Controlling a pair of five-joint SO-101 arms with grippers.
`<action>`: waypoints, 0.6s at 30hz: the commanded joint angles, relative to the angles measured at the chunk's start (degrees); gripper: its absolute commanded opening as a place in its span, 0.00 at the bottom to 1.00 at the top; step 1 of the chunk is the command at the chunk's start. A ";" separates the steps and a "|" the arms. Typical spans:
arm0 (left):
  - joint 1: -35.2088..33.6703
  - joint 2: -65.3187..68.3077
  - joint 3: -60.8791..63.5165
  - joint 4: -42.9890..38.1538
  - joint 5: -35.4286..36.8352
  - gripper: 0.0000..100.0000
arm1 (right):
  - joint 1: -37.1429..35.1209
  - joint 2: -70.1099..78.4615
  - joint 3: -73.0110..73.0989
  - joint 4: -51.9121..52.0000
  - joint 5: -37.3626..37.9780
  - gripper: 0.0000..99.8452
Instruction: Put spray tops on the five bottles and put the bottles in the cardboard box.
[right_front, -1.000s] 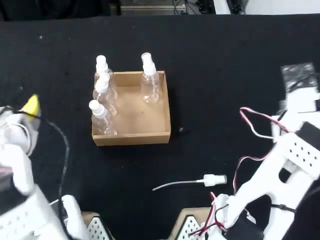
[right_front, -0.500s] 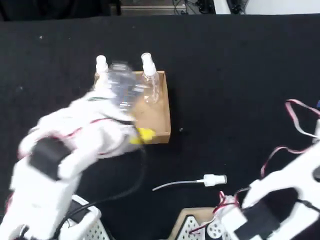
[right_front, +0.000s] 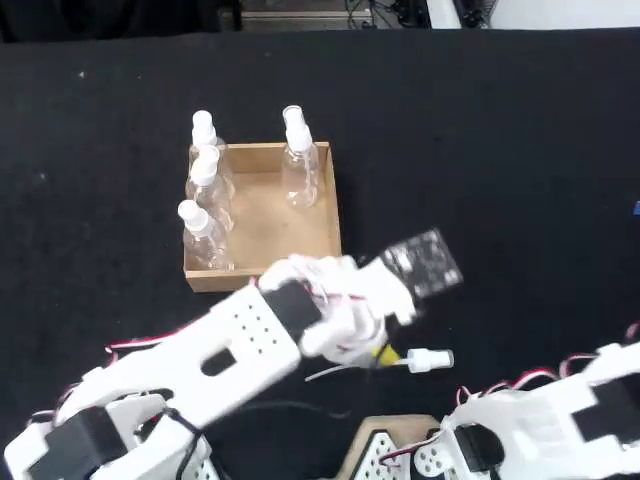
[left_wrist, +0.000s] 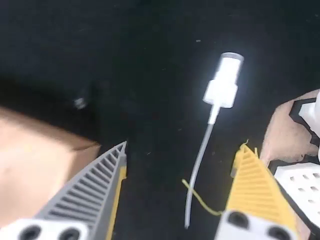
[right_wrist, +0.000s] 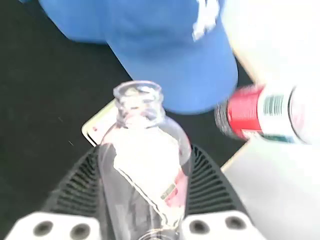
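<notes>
Standing upright in the square cardboard box (right_front: 262, 275) left of the black desk's (right_front: 480, 150) middle, four clear plastic bottles (right_front: 205, 180) wear white caps, while the left gripper (left_wrist: 183, 146) hangs spread wide over the loose, long-tubed spray top (left_wrist: 222, 85) by the near edge and the right gripper (right_wrist: 146, 152) clamps the fifth, capless bottle (right_wrist: 138, 102).

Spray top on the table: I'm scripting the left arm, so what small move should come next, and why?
Probably lower the left end effector and close on the spray top: its jaws stand open either side of the top's tube, and the uncapped bottle held at the right wrist needs it.
</notes>
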 joint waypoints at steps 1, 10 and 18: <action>2.33 1.93 -0.22 -6.15 0.79 0.30 | 2.73 3.74 -9.45 1.93 1.67 0.01; 5.58 22.24 -14.81 -6.51 4.40 0.30 | 4.22 14.55 -24.57 8.88 1.49 0.01; 6.99 34.73 -24.84 -7.65 4.13 0.30 | 4.22 19.12 -32.57 12.57 1.49 0.01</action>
